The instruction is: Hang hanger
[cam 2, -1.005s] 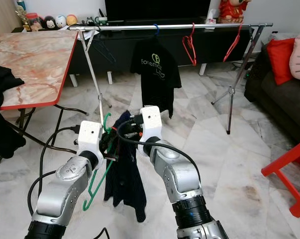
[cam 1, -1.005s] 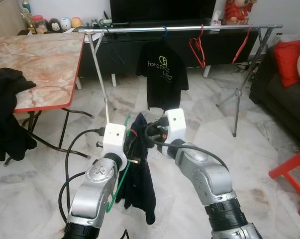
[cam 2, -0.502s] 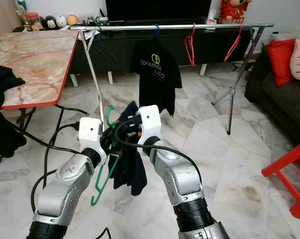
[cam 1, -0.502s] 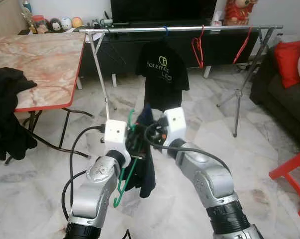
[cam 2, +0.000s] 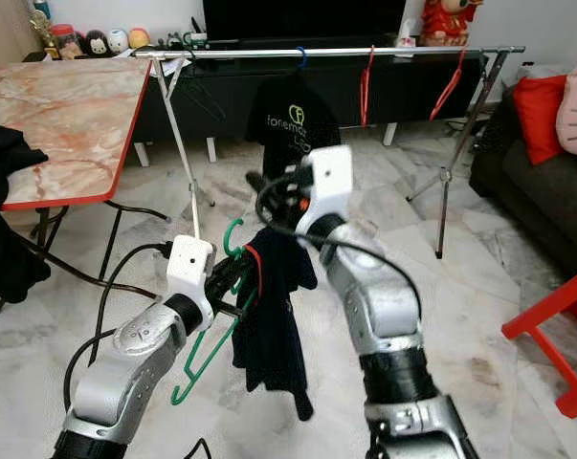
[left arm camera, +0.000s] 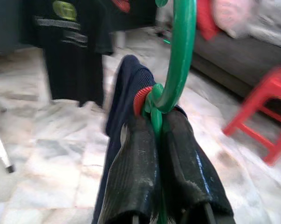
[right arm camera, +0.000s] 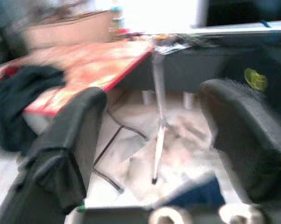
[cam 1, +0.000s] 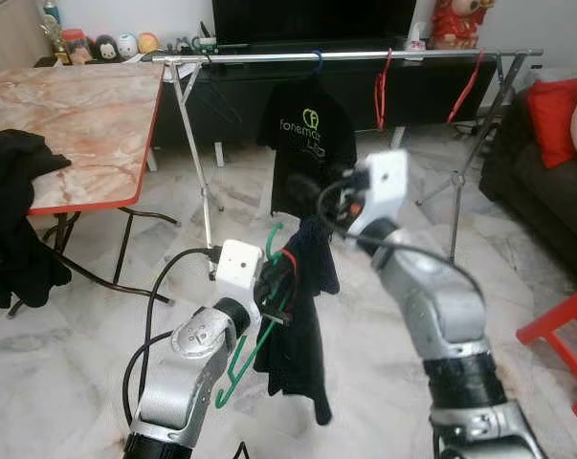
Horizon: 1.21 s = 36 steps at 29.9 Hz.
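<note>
Lifting clear, right end effector (right arm camera: 149,140) released the dark garment.

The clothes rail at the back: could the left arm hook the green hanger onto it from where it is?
Probably not yet. The left gripper, shut on the green hanger with its dark garment, sits low and well short of the rail. Open floor lies between, so nothing blocks it.

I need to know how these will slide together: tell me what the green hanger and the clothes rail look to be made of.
The green hanger looks like smooth plastic or plastic-coated wire: thin, evenly coloured and glossy where the left gripper is shut on its neck. The clothes rail looks like bare polished metal tube, silver and reflective, on matching thin metal legs. The dark garment draped on the hanger is soft, matte knit fabric.
</note>
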Motion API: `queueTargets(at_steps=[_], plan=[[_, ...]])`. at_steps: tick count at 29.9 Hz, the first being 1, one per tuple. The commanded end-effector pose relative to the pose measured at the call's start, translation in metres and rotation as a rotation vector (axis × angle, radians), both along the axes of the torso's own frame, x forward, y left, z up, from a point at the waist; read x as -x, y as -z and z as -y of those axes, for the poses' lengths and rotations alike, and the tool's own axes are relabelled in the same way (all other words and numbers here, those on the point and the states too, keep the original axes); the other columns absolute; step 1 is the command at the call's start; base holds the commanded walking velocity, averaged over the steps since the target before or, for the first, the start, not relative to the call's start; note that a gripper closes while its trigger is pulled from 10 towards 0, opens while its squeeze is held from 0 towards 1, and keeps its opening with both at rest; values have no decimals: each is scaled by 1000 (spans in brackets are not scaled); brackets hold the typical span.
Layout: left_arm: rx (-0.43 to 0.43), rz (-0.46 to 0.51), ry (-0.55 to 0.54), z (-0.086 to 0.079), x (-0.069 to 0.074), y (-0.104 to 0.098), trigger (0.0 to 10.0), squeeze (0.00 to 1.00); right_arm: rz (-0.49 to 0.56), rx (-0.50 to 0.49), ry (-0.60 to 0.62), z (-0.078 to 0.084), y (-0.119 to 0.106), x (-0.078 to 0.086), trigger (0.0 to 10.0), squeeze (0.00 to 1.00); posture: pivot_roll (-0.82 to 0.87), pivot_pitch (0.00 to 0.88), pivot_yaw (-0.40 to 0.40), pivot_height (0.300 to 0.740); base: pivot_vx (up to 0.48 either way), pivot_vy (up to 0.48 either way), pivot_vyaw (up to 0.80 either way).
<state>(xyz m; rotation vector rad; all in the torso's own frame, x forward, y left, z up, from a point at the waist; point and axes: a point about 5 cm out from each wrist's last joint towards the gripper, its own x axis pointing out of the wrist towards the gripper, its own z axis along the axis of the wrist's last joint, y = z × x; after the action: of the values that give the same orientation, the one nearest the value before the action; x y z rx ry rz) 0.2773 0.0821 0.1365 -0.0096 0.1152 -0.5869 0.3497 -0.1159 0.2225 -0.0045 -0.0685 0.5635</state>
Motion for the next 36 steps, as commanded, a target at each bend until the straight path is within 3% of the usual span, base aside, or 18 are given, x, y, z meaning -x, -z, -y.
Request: queueTargets(at_steps=[1,2,8,14,19,21,26,33,36], plan=[[13,55,73,5,5,-9,10000,0,36,43,-16,11,-4,-4,10000,1000,-66,0,-25,740,0,0,0],[-12,48,122,5,10,-6,10000,0,28,51,-51,20,-6,-6,10000,0,-66,0,-25,740,0,0,0],[-24,43,233,6,20,-4,10000,0,29,147,-195,35,-5,-5,10000,0,-69,0,-27,740,0,0,0],[-37,50,334,8,27,-4,10000,0,-28,242,-490,43,11,11,10000,0,-74,0,-28,740,0,0,0],[-58,70,398,8,30,-5,10000,0,-117,330,-631,58,28,15,10000,0,-68,0,-34,740,0,0,0],[-74,68,451,8,33,-6,10000,0,-193,427,-745,69,39,21,10000,0,-72,0,-35,740,0,0,0],[-100,62,507,7,35,-5,10000,0,-301,550,-876,85,53,26,10000,0,-66,0,-30,740,0,0,0],[-133,45,547,5,38,-5,10000,0,-308,625,-951,79,61,25,10000,0,-51,0,-31,740,0,0,0],[-132,43,568,5,40,-6,10000,0,-289,580,-952,73,60,21,10000,0,-50,0,-32,740,0,0,0]])
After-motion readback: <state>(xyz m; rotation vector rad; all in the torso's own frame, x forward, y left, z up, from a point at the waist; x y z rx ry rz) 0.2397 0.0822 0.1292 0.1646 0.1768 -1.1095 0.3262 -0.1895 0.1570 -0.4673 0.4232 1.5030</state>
